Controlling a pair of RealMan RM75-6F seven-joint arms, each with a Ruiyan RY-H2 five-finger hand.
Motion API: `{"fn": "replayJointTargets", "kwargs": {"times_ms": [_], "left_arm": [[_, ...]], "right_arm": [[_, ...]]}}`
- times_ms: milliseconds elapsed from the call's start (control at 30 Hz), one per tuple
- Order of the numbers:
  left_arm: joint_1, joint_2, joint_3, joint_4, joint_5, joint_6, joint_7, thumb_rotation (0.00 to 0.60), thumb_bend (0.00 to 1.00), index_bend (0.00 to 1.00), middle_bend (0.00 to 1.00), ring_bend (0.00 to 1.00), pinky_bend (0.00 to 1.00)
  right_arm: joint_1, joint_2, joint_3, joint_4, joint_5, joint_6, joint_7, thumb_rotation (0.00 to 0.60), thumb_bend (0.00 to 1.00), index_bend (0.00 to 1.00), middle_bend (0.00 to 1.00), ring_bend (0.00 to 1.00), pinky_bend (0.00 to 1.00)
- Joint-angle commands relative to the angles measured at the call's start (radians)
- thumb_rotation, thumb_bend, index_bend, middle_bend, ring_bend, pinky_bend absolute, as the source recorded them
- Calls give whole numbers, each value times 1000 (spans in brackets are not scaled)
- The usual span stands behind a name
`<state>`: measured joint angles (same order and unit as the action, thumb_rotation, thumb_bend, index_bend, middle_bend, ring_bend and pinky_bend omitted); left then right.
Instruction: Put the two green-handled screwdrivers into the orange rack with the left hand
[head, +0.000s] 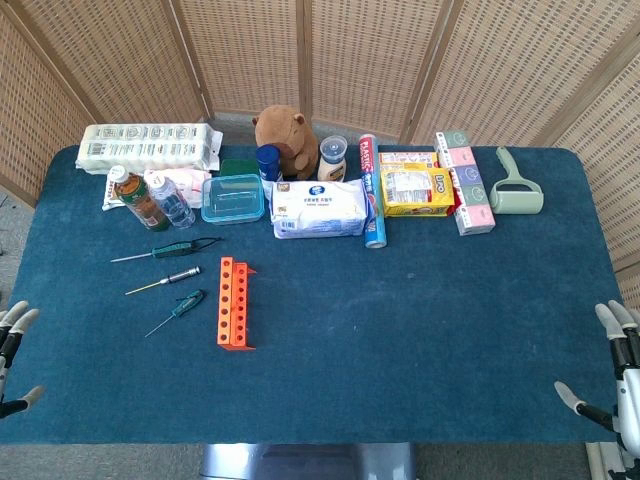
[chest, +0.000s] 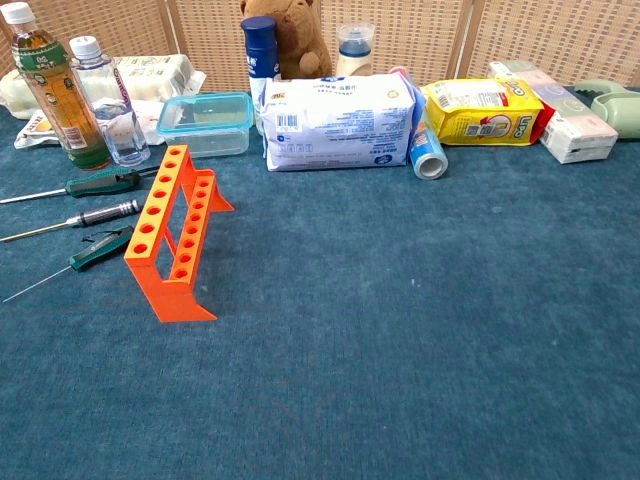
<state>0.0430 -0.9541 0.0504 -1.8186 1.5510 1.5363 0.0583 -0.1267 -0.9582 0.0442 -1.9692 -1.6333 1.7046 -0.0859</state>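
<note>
Nothing is yet done: both green-handled screwdrivers are seen lying left of the empty orange rack, while the left hand and right hand are held empty, fingers spread, at the near corners.

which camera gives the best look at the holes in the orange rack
The chest view: the rack is close and large, and both rows of holes show clearly, all empty. The head view sees the rack from above, small and farther off, so its holes are only tiny dots, though its place beside the screwdrivers is clear.

Blue table bears orange rack, 3 screwdrivers, groceries.
</note>
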Motion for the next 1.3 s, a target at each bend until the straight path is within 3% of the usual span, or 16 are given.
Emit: {"fn": "replayJointTargets", "kwargs": {"times_ms": [33,267,333,400,500,600,667,900,1133,1300], "left_arm": [[3,-3,-3,-1,-7,3,5,600,121,0,0,0,47],[-3,-2,-9,-1,-11,-3,9,600,122,0,6,0,47],[-13,-15,-31,-1,-42,-8,21,600,128,0,103,52,86],[-27,-35,-55,-2,-72,-16,23,600,133,0,319,215,262],[-67,-80,-107,3,-134,-51,8,600,136,3,557,446,551],[-107,-112,-146,4,-194,-96,23,600,145,117,720,641,794],[-153,-149,-184,-6,-257,-152,39,600,153,179,770,702,845],[-322,-229,-262,-75,-579,-323,327,600,181,205,780,717,856],[-433,-275,-290,-105,-777,-379,469,600,205,271,780,718,856],[-541,-372,-303,-92,-960,-372,586,600,206,284,780,717,856]], "right_arm": [[1,-2,-3,0,-4,-3,-2,599,99,18,43,0,5],[11,-7,1,-5,30,-29,-12,600,100,18,43,0,5],[13,-10,5,-7,31,-25,-18,600,101,18,43,0,5],[14,-12,8,-8,35,-26,-22,600,102,18,42,0,5],[22,-12,16,-8,59,-38,-15,600,102,18,42,0,5],[32,-7,24,-6,84,-58,-3,600,104,18,42,0,5],[40,1,29,-4,100,-73,15,600,104,19,42,0,5],[32,28,30,-3,99,-56,77,600,104,18,42,0,5],[30,37,26,-5,95,-56,90,599,104,18,42,0,5],[35,44,26,-4,101,-66,108,600,103,18,43,0,5]]}}
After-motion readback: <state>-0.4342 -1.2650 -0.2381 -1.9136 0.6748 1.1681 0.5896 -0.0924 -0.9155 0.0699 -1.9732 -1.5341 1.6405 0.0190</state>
